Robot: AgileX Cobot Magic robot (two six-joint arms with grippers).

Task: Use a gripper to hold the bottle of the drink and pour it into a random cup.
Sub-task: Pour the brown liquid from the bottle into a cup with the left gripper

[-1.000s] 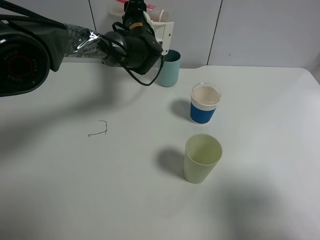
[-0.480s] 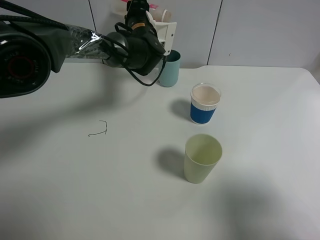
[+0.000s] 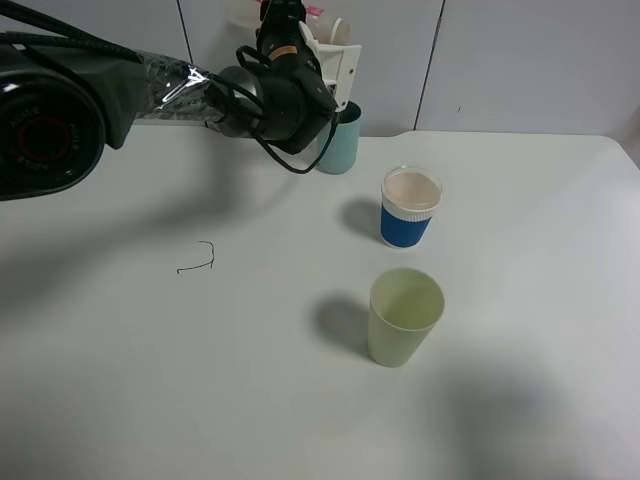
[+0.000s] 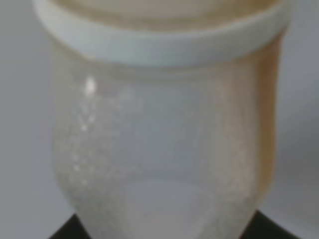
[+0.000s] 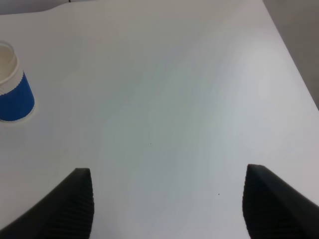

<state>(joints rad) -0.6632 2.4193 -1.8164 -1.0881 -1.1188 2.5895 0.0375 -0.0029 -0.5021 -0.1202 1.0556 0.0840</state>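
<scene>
1. Since the left gripper (image 3: 296, 30) has edged up and toward the teal cup (image 3: 343, 140) at the back of the desk (image 3: 150, 380) over the last second, the pour appears to be lining up, not finished.
2. Its fingers (image 4: 67, 234) clamp the bottle (image 4: 159, 129), raised just above and beside that cup. The drink (image 4: 273, 89) shows as a brown tint, and no stream is visible.
3. Right gripper (image 5: 169, 204): fingers wide, empty, over bare desk.

Left wrist close on bottle (image 4: 159, 139); overhead wide.
</scene>
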